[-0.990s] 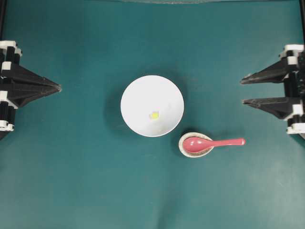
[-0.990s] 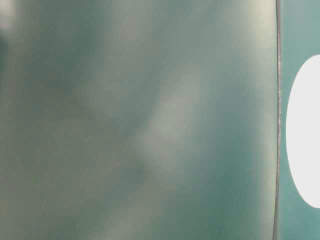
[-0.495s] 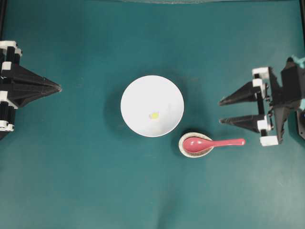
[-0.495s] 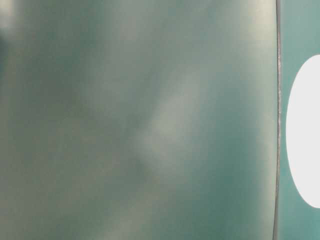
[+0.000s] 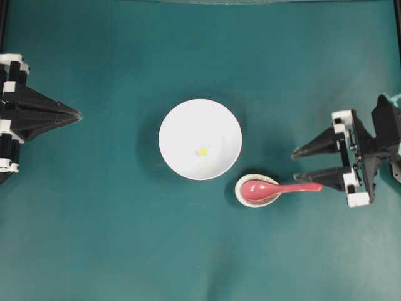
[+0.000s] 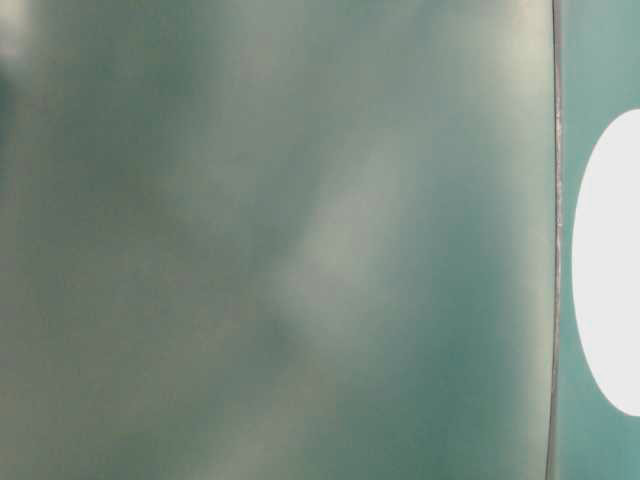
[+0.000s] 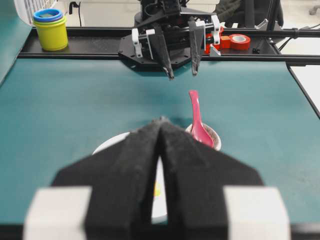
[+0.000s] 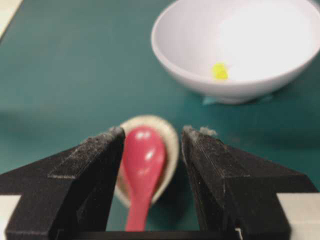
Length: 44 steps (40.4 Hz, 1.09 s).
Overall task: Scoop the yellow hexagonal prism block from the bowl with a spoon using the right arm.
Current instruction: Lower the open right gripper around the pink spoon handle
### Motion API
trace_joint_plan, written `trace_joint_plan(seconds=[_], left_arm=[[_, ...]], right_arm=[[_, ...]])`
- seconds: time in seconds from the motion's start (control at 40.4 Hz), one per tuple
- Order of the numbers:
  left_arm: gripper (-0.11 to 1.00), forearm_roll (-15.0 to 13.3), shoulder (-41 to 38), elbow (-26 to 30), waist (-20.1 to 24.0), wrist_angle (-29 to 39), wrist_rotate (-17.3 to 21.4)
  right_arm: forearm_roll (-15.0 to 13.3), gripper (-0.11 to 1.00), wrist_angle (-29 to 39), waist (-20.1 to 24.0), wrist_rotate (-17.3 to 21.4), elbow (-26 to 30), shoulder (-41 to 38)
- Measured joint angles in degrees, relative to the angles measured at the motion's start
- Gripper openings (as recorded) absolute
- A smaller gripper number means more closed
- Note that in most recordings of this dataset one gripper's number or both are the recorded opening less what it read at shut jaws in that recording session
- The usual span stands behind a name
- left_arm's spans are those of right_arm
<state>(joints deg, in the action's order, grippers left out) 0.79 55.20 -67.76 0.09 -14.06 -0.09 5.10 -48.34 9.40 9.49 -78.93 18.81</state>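
Spoon (image 5: 279,188) first: the pink-red piece lies on the teal tabletop (image 5: 125,238) with its scoop cradled in the small speckled spoon rest (image 5: 254,198) and its short handle running straight out toward the right side of the overhead view, so its long axis points at the right gripper (image 5: 294,165). That gripper's fingers (image 5: 316,175) are spread wide and grasping nothing; in the overhead view the handle's end sits just at the lower finger, and the right wrist view looks down the handle with the scoop framed in the gap between the two black fingers. There is no contact yet, as the fingers are still well above the handle. The left gripper (image 5: 79,115) is well apart on the far side, its fingers pressed together and empty, so the right arm is plainly the nearer one. The yellow hexagonal prism block (image 5: 202,152) rests inside the white bowl (image 5: 182,119), just below its middle, and the bowl stands just beside the spoon rest, up and to the left of it overhead. My judgement: the next move turns on bringing the spread fingers to straddle the handle along its length before closing.
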Motion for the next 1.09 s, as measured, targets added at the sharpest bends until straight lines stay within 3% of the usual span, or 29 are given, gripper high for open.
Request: trace_joint_plan(seconds=[0.52, 1.089], left_arm=[[0.00, 0.0, -0.1, 0.0, 0.0, -1.1, 0.0], [0.00, 0.0, -0.4, 0.0, 0.0, -1.1, 0.0]], right_arm=[[0.3, 0.55, -18.1, 3.6, 2.4, -3.2, -15.6], [0.3, 0.55, -20.7, 4.6, 2.4, -0.9, -24.3]])
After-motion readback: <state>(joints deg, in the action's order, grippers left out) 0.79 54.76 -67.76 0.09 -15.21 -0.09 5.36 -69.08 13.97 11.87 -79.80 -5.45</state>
